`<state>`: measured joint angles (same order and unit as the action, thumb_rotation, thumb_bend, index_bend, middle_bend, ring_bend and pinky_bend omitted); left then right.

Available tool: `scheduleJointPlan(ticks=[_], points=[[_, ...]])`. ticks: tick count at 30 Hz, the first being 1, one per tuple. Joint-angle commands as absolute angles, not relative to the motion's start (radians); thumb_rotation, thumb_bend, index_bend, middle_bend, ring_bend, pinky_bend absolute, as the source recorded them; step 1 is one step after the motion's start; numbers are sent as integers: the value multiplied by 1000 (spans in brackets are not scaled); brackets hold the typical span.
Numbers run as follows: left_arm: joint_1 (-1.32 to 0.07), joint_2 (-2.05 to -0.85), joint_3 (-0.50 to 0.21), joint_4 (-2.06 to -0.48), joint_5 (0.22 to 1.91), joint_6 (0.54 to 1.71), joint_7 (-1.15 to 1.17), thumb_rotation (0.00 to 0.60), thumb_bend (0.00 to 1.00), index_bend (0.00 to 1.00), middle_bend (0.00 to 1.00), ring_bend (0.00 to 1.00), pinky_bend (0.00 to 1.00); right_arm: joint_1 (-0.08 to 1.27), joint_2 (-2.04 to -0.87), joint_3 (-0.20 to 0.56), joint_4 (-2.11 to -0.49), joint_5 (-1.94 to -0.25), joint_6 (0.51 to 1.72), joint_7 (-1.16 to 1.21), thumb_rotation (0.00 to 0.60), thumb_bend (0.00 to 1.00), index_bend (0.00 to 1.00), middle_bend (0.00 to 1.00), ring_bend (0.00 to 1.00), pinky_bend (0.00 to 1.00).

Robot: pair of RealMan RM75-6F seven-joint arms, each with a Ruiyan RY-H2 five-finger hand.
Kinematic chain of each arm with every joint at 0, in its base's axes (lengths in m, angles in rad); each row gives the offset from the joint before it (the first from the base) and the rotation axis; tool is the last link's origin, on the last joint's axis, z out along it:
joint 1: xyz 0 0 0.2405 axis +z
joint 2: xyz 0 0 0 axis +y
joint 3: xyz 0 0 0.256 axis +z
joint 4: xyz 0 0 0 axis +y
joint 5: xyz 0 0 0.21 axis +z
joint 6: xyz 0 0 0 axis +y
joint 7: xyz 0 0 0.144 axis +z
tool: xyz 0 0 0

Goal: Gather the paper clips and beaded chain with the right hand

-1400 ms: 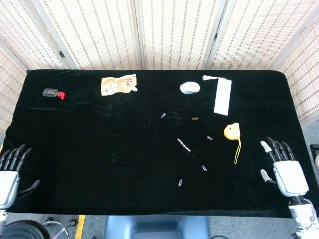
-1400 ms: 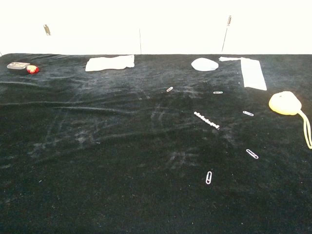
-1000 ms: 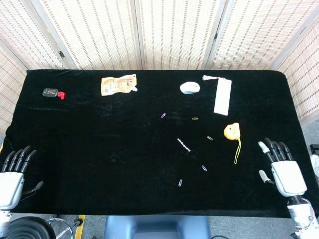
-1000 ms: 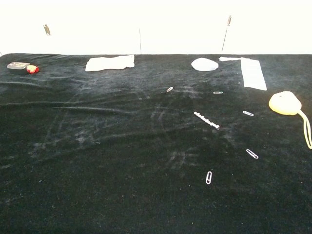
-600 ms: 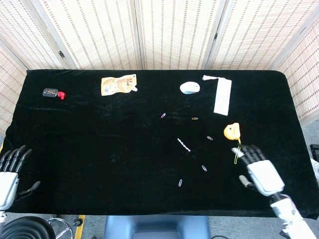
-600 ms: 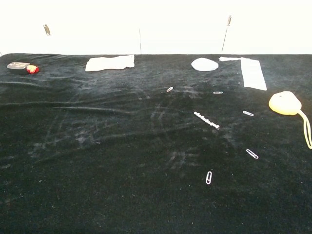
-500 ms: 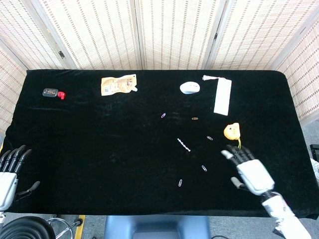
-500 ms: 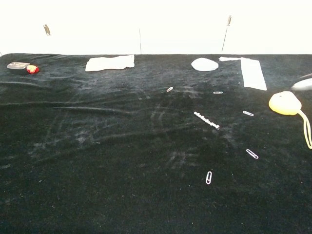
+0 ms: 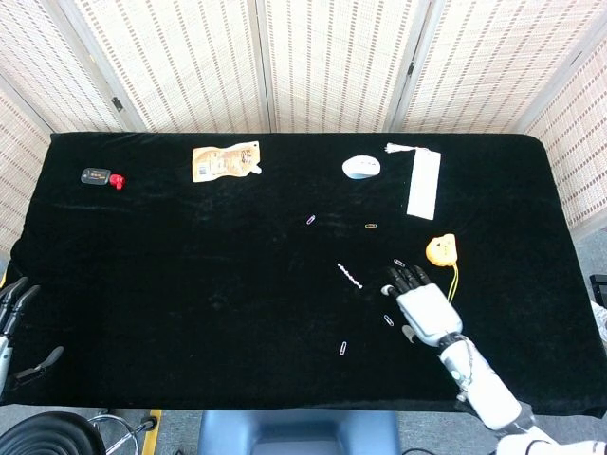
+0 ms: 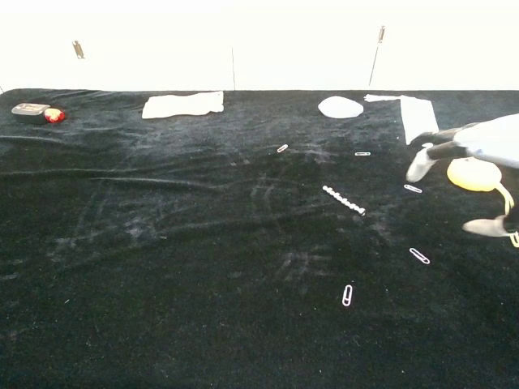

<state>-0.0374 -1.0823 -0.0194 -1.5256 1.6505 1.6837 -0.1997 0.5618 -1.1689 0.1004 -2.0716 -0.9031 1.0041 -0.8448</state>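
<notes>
Wire paper clips point(image 9: 342, 348), knobbly beaded chain point(image 9: 350, 276)

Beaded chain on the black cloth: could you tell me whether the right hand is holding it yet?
No, the beaded chain lies alone on the cloth, apart from the right hand, which holds nothing.

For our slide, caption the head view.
Open right hand hovers among scattered paper clips, near the beaded chain on black cloth.
</notes>
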Motion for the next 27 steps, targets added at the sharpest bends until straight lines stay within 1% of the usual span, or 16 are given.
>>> scheduleJointPlan(ticks=[1, 5, 10, 21, 27], points=[[-31, -1078, -18, -1523, 1659, 1697, -215, 600, 276, 0, 20, 34, 0, 675, -1268, 121, -2060, -736, 1023, -946, 600, 336, 220, 0, 0, 0], [-19, -1075, -13, -1510, 1681, 1731, -246, 600, 276, 0, 20, 20, 0, 746, -1345, 127, -2007, -626, 1042, -981, 600, 324, 222, 0, 0, 0], [-11, -1072, -12, -1495, 1691, 1755, -280, 600, 277, 0, 18, 10, 0, 805, -1404, 126, -1954, -545, 1055, -994, 600, 324, 223, 0, 0, 0], [-3, -1069, -17, -1471, 1699, 1788, -330, 600, 277, 0, 0, 0, 0, 887, -1448, 110, -1875, -432, 1060, -983, 600, 323, 248, 0, 0, 0], [-1, -1068, -11, -1469, 1712, 1795, -334, 600, 277, 0, 0, 0, 0, 914, -1465, 87, -1850, -412, 1061, -976, 600, 324, 255, 0, 0, 0]])
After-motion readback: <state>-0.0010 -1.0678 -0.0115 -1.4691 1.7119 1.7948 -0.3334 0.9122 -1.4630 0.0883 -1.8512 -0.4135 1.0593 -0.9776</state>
